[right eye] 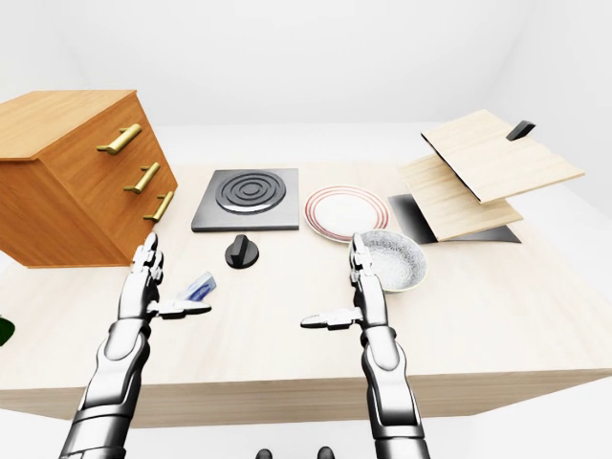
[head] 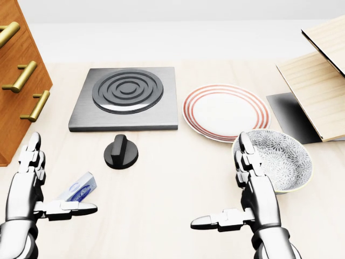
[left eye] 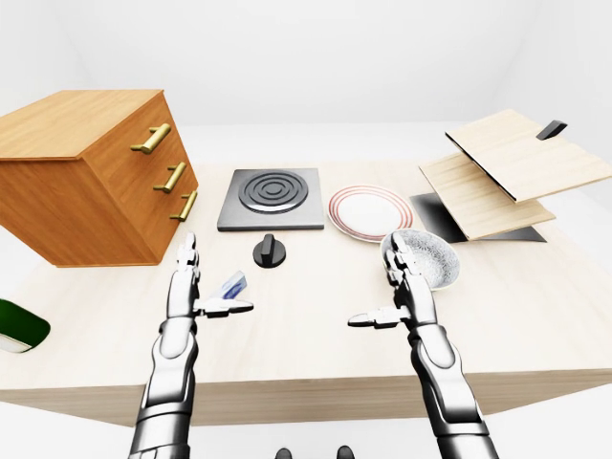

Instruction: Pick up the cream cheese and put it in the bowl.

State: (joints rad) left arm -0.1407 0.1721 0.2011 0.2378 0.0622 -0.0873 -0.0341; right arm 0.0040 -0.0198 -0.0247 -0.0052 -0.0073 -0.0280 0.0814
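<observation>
The cream cheese (head: 81, 188) is a small pale packet with a blue oval printed on its face; any lettering there is too small to read. It lies flat on the light wooden counter (head: 172, 183), at the lower left of the head view, below and to the left of a black knob (head: 121, 151). The left hand (head: 38, 189) stands just left of the packet, released, fingers straight up and thumb stretched out sideways just below the packet; whether it touches it cannot be told. The right hand (head: 242, 199) is likewise released, fingers up, thumb pointing left, its fingertips overlapping the left rim of the patterned grey-and-white bowl (head: 280, 156).

Above the bowl sits a white plate (head: 225, 110) ringed in red, and left of that a grey square burner (head: 126, 97) with dark concentric rings.

The head view crops the wooden drawer cabinet (left eye: 91, 172) to a sliver with brass handles; the eye views show more of it. They also show the stacked wooden boards (left eye: 507, 172) with a small black piece on top, the counter's near edge, and a green-and-white object (left eye: 19, 327) at the far left.
</observation>
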